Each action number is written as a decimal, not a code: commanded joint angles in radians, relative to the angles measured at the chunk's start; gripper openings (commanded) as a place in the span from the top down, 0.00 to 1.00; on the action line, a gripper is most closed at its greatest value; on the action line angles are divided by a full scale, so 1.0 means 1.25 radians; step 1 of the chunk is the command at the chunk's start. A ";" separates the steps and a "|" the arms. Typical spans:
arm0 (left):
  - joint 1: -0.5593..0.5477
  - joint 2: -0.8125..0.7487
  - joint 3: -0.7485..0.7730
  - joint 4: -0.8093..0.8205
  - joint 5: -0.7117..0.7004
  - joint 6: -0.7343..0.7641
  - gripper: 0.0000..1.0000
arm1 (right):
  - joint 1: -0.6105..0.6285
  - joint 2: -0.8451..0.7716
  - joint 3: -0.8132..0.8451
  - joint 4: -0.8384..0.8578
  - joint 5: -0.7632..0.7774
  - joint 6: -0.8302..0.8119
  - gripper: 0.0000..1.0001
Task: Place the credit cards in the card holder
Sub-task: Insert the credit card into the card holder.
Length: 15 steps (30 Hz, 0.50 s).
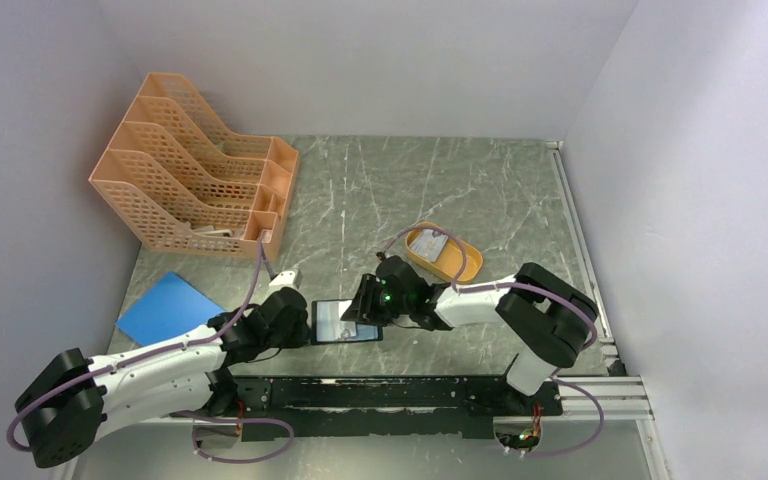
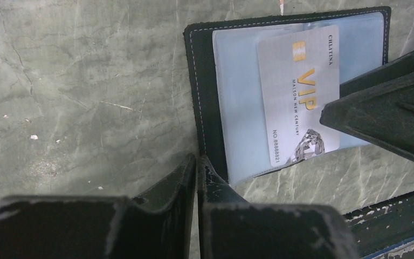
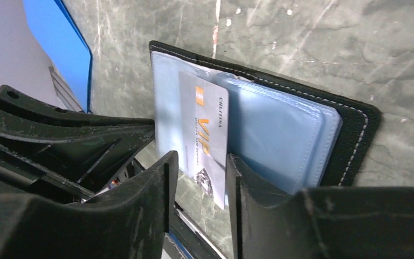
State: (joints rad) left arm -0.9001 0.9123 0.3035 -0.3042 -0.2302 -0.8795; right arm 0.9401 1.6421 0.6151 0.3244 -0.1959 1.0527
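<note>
Grey table (image 2: 75, 97): your right gripper (image 3: 200, 159) stands spread around the credit card (image 3: 207, 135) half-tucked in the card holder (image 3: 356, 129); your left gripper (image 2: 197, 162) is pressed together, perhaps nipping its corner.

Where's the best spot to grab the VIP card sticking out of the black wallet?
Grab the VIP card by its bare long side, the bit poking out of the clear pocket towards the fold. Come from that open side, one finger on each face. It lies flat and thin, and the rest is tucked in the clear pockets, so only that side is free.
</note>
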 commanded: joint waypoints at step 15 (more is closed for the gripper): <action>0.004 -0.011 -0.015 0.042 0.033 0.001 0.93 | 0.033 0.015 0.080 -0.146 0.002 -0.056 0.54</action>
State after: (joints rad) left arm -0.9001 0.9070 0.2977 -0.2958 -0.2184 -0.8795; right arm 0.9611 1.6379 0.6846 0.2070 -0.2016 1.0107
